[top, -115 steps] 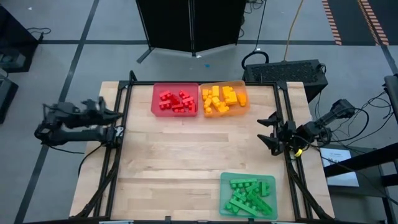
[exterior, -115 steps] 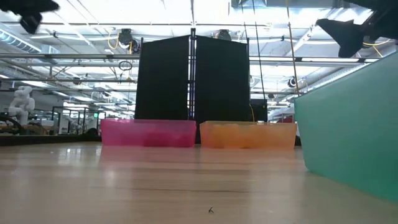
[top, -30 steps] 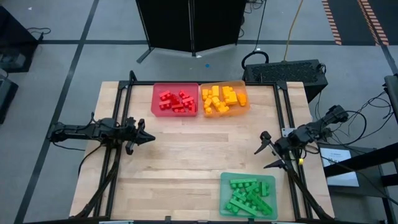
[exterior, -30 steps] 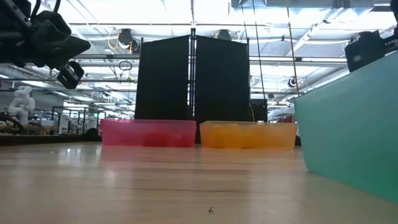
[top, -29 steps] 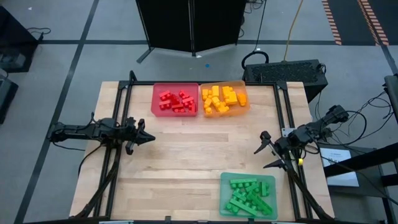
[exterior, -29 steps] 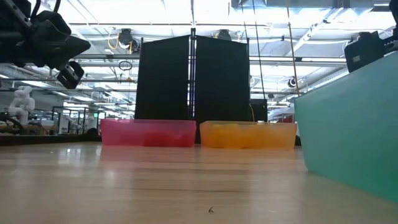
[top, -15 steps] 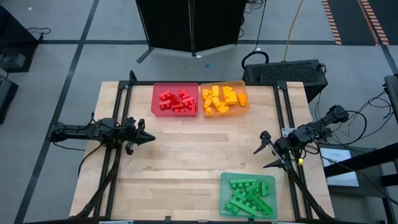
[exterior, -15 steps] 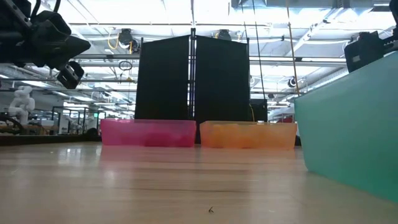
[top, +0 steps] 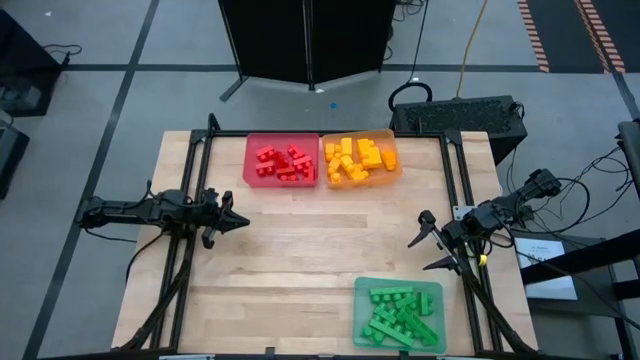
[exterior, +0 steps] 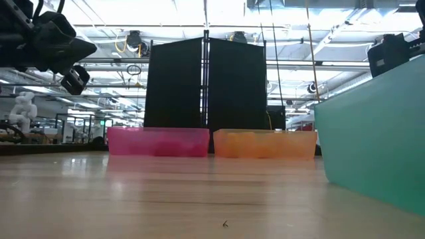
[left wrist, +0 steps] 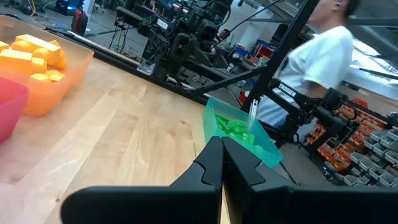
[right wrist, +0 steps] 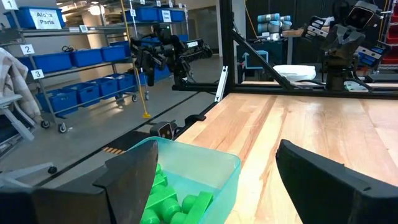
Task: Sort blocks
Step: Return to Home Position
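On the desk (top: 300,260) no blocks (top: 283,163) lie loose; all fill colour-matched trays (top: 248,160). At its side edges, left jaws closed, right jaws wide, empty.

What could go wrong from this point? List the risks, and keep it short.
1. The right gripper, open, hangs close to the far corner of the green tray; a low swing might clip the tray's rim.
2. That tray sits near the front edge of the table, so a knock could push it and its green blocks off.
3. The left gripper, shut, is over bare wood at the left side; little risk there.
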